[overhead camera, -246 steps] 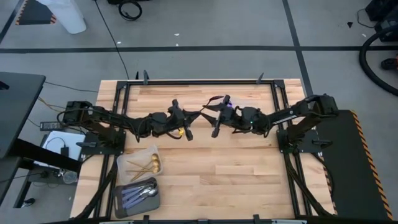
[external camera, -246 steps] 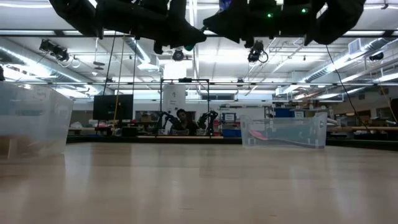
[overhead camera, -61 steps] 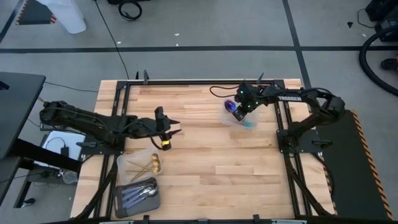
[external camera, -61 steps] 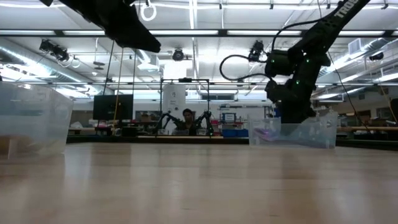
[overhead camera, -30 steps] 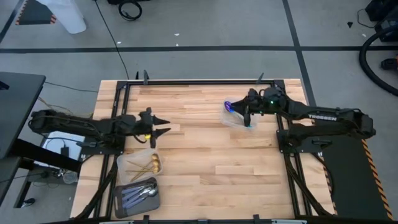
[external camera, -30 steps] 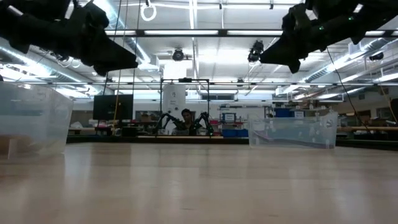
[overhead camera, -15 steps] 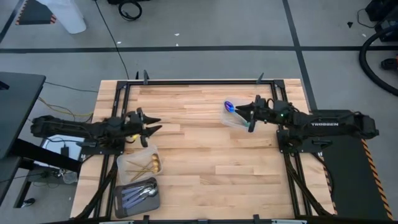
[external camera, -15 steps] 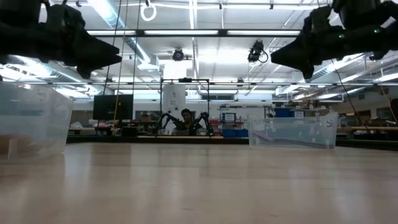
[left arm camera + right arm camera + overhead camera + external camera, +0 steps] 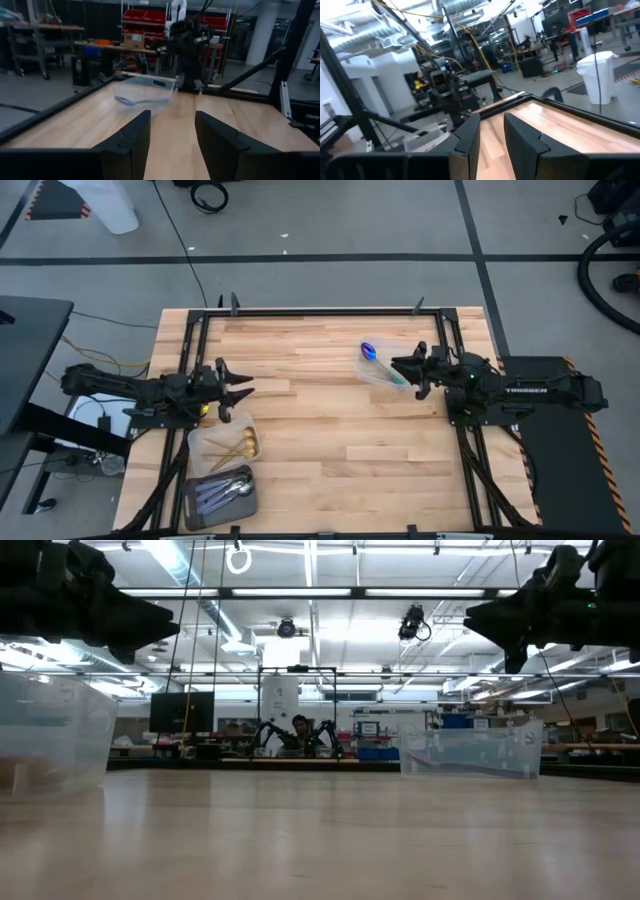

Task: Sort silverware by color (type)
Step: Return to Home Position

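Note:
The silverware lies sorted in two clear containers and a dark grey one. Iridescent purple-blue pieces [image 9: 371,351] are in the container at the far right [image 9: 385,374], also seen in the low view as the container [image 9: 470,754]. Gold pieces [image 9: 236,445] are in a container near the left edge. Silver pieces [image 9: 224,491] fill the grey-looking container at the near left corner. My left gripper [image 9: 240,385] hangs open and empty above the table's left side, just beyond the gold container. My right gripper [image 9: 404,370] hangs open and empty over the right container's right end. In its own view, my left gripper [image 9: 172,135] has only bare table between its fingers.
A black metal frame [image 9: 320,311] runs around the wooden table top [image 9: 330,430], whose middle lies bare. A large clear container wall [image 9: 50,735] stands close at the low view's left. A person [image 9: 293,730] sits far behind the table in the room.
Both arms have drawn back, away from the middle. My left gripper has gone toward the table's left edge, my right gripper toward the right edge and a little nearer. Neither has taken hold of anything. My right gripper has put an iridescent purple-blue spoon in the right container.

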`<state>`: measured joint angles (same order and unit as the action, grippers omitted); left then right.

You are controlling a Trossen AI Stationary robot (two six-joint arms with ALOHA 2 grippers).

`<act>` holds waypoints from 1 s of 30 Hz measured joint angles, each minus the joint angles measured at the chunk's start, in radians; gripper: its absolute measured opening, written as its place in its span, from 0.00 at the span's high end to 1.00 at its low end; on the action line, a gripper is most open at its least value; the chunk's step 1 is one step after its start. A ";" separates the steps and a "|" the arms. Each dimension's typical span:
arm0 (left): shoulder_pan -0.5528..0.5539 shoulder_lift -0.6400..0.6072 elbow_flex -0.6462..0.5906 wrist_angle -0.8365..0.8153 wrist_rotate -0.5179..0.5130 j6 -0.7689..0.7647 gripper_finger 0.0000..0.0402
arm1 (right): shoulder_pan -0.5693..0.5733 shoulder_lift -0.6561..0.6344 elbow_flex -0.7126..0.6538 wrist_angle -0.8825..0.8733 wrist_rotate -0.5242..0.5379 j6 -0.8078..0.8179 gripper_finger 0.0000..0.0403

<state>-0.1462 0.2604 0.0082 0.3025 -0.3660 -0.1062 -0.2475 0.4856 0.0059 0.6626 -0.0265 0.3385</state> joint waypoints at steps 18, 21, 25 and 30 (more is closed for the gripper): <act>-0.036 -0.025 0.000 0.021 -0.088 0.092 0.60 | 0.079 -0.022 0.000 -0.001 0.004 0.001 0.76; -0.036 -0.025 0.000 0.022 -0.087 0.092 0.60 | 0.079 -0.022 0.000 -0.001 0.004 0.000 0.76; -0.036 -0.025 -0.001 0.022 -0.087 0.092 0.60 | 0.079 -0.022 0.000 -0.001 0.005 0.000 0.76; -0.036 -0.025 -0.001 0.022 -0.087 0.092 0.60 | 0.079 -0.022 0.000 -0.001 0.008 0.000 0.76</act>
<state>-0.1818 0.2352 0.0074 0.3244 -0.4530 -0.0143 -0.1684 0.4641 0.0059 0.6612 -0.0188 0.3382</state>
